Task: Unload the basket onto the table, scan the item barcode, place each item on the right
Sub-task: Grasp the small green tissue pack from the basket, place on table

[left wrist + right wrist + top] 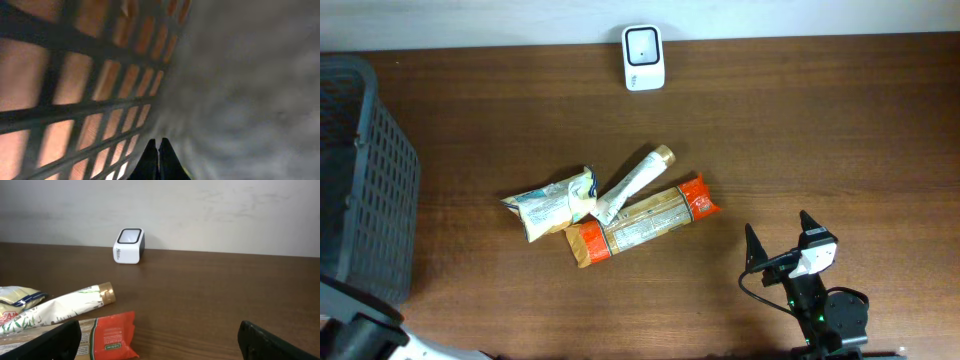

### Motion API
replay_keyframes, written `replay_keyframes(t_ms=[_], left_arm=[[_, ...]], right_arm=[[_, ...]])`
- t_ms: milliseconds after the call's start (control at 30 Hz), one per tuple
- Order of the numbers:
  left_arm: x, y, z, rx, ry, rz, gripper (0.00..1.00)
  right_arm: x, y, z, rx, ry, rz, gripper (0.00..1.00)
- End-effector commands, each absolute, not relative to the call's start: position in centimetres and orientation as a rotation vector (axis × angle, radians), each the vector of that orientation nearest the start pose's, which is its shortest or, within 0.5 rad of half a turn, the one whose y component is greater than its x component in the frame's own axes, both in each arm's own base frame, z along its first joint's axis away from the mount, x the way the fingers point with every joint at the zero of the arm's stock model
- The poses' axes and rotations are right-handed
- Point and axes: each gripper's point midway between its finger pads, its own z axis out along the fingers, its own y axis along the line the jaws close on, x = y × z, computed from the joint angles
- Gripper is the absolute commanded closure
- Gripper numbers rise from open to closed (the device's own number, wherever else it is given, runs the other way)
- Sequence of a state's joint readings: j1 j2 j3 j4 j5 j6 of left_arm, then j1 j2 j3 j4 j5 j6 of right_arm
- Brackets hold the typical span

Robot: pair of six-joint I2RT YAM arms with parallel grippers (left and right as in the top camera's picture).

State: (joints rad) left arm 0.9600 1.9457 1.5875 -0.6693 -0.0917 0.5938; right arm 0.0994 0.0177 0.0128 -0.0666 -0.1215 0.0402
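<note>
left gripper (159, 159): moving, pinched together on nothing, nose right up against the basket (75, 100) mesh, near-left corner

right gripper (777, 235): hanging wide apart and empty over the near-right table (860, 130), pointing toward the far edge

pile: three items lying mid-table, touching each other, left of the right gripper and a bit farther out

orange pack (642, 222): nearest of the three, lying flat and slanted. I'm guessing it's light, with crinkly, slippery film. I'd be pinching across the narrow width at the free orange end on the right

tube (635, 183): lying slanted, crimped end resting on the orange pack, gold cap pointing far-right. Looking light and squashy, probably prone to rolling, so I'd be gripping mid-body and going gentle

pale bag (550, 203): sitting on the pile's left, looking puffy and soft

barcode: not showing on anything, so whichever one gets picked is likely needing a turn

scanner (643, 57): standing at the far edge, well apart from the pile
</note>
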Motion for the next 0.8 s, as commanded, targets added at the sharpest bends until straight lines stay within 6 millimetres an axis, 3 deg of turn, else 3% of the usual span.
replay_keyframes(t_ms=[0, 33, 100, 133, 167, 200, 233, 300, 333, 400, 433, 533, 600, 733, 767], left_arm=[[32.3, 39.5, 20.4, -0.443, 2.431, 0.681, 1.0], [34.0, 39.0, 24.2, -0.394, 2.327, 0.734, 1.0], [37.0, 35.7, 34.8, -0.355, 2.052, 0.774, 1.0], [37.5, 34.2, 37.7, -0.339, 1.987, 0.767, 1.0], [38.3, 31.2, 41.4, -0.306, 1.903, 0.739, 1.0], [39.0, 26.3, 45.0, -0.217, 1.829, 0.696, 1.0], [39.3, 22.2, 46.8, -0.145, 1.796, 0.646, 1.0], [39.5, 12.4, 47.6, 0.018, 1.809, 0.467, 1.0], [39.5, 8.1, 46.3, 0.061, 1.864, 0.343, 1.0], [39.6, -0.6, 41.0, 0.23, 2.042, 0.066, 1.0], [39.4, -3.5, 38.3, 0.299, 2.122, -0.027, 1.0], [37.6, -15.1, 26.7, 0.597, 2.392, -0.313, 1.0], [36.5, -21.6, 19.3, 0.767, 2.507, -0.388, 1.0], [35.8, -30.5, 12.2, 0.968, 2.501, -0.48, 1.0], [35.6, -31.3, 11.2, 0.991, 2.503, -0.478, 1.0]], right_arm=[[24.2, 4.6, 15.7, -0.15, 1.643, 0.204, 0.01], [24.2, 4.6, 15.7, -0.15, 1.643, 0.204, 0.01], [24.2, 4.6, 15.7, -0.15, 1.643, 0.204, 0.01], [24.2, 4.6, 15.7, -0.15, 1.643, 0.204, 0.01], [24.2, 4.6, 15.7, -0.15, 1.643, 0.204, 0.01], [24.2, 4.6, 15.7, -0.15, 1.643, 0.204, 0.01], [24.2, 4.6, 15.7, -0.15, 1.643, 0.204, 0.01], [24.2, 4.6, 15.7, -0.15, 1.643, 0.204, 0.01], [24.2, 4.6, 15.7, -0.15, 1.643, 0.204, 0.01], [24.2, 4.6, 15.7, -0.15, 1.643, 0.204, 0.01], [24.2, 4.6, 15.7, -0.15, 1.643, 0.204, 0.01], [24.2, 4.6, 15.7, -0.15, 1.643, 0.204, 0.01], [24.2, 4.6, 15.7, -0.15, 1.643, 0.204, 0.01], [24.2, 4.6, 15.7, -0.15, 1.643, 0.204, 0.01], [24.2, 4.6, 15.7, -0.15, 1.643, 0.204, 0.01]])
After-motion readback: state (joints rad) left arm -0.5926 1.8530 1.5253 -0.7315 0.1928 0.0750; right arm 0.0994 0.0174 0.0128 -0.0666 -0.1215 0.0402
